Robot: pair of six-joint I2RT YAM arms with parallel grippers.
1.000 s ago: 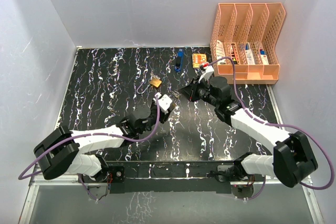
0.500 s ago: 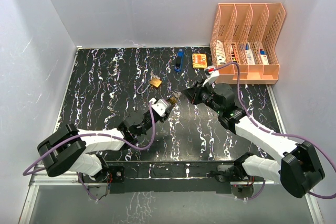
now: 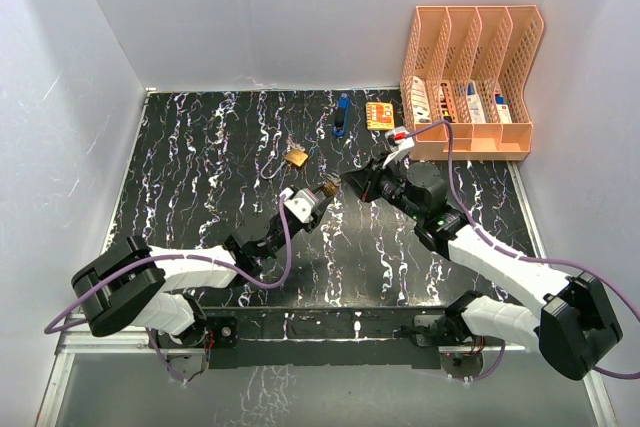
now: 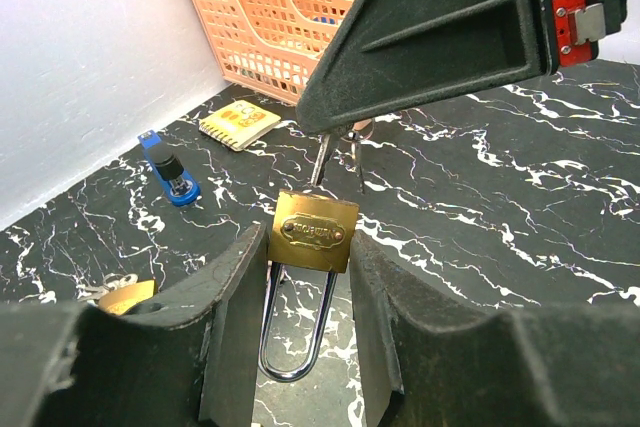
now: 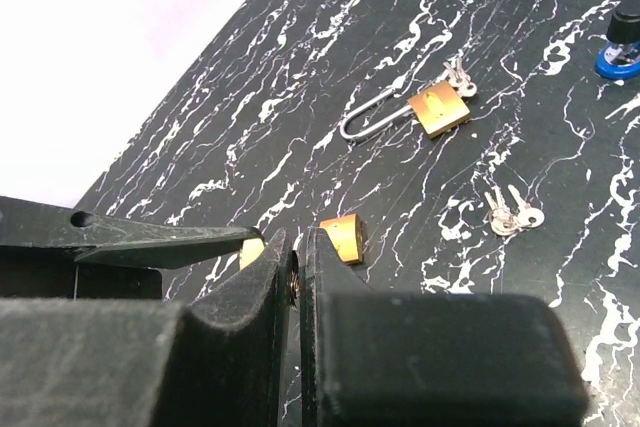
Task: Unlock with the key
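My left gripper is shut on a brass padlock, held off the table with its steel shackle hanging toward the camera. My right gripper is shut on a small key. The key's blade reaches down to the top of the padlock's body, seemingly at the keyhole. In the top view the two grippers meet mid-table, with the padlock between the left gripper and the right gripper. The right wrist view shows one end of the padlock beside my fingers.
A second brass padlock with keys lies on the black marbled table behind the grippers. Loose keys lie near it. A blue stapler, an orange notepad and an orange file rack stand at the back right.
My left gripper has risen a little with the padlock. My right gripper has stayed almost still with the key.
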